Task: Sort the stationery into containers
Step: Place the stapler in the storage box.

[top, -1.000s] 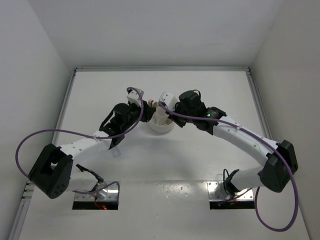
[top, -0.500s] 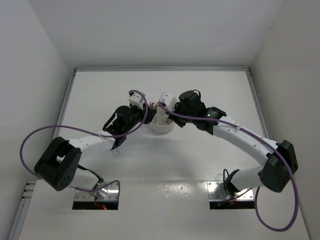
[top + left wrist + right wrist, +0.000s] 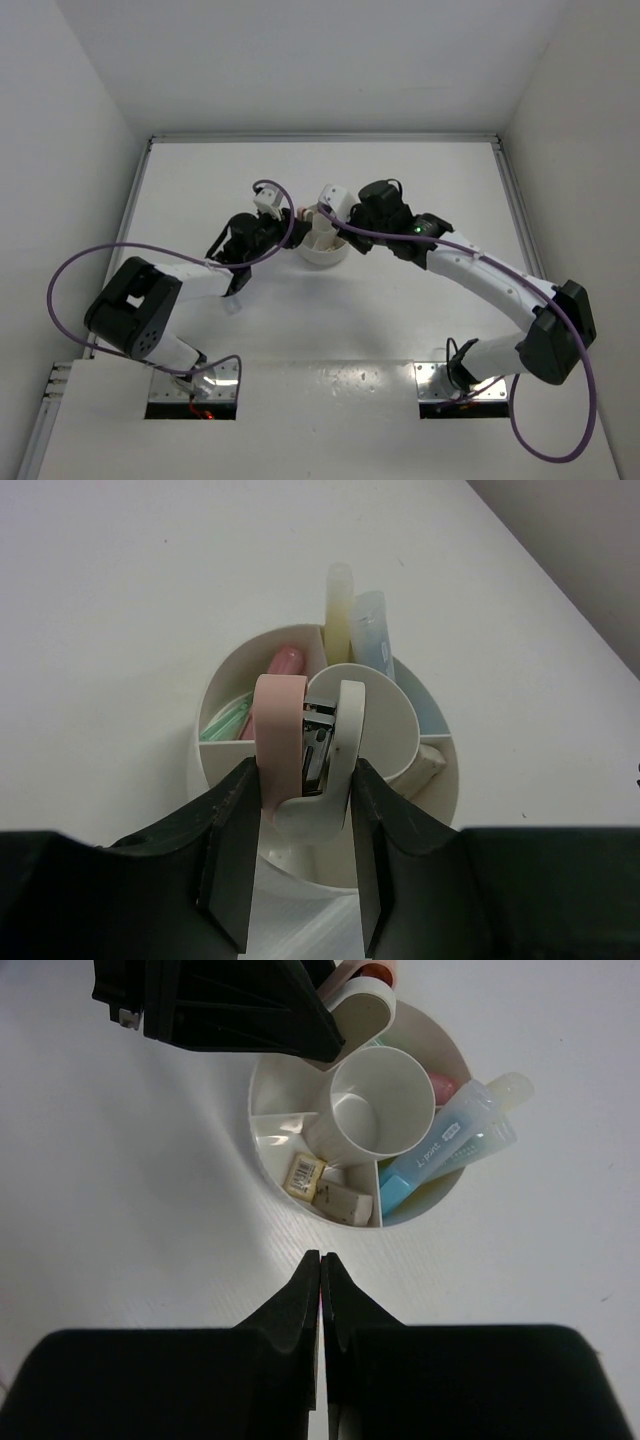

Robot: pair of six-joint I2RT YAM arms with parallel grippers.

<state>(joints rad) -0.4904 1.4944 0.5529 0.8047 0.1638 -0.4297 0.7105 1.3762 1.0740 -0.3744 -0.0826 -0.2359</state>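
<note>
Watching from the overhead camera, I see the left arm [image 3: 180, 280] folded in compared with a second ago: its big elbow block sits higher and nearer the middle of the table [image 3: 400, 180], and the cable loop beside it has swung with it. The wrist end has barely shifted. The right arm [image 3: 480, 275] looks the same as before.

My left gripper [image 3: 303, 780] is clamped on a small stapler [image 3: 305, 740], with a pink shell on one side, a cream shell on the other and metal between. The two fingers press on its flat sides. It hangs upright at the near rim of the centre cup [image 3: 395, 720] of the white bowl [image 3: 215, 695]; I cannot tell whether it touches the cup.

My right gripper [image 3: 321, 1265] is pinched fully closed with nothing in it, hovering just beside the bowl.

Already in the outer compartments are:
- a yellow marker [image 3: 339, 605] and a clear tube [image 3: 370, 630] with a blue cap, leaning out over the rim
- a pink marker [image 3: 285, 660]
- a green marker [image 3: 228, 720]
- tan eraser blocks [image 3: 325, 1188]
</note>
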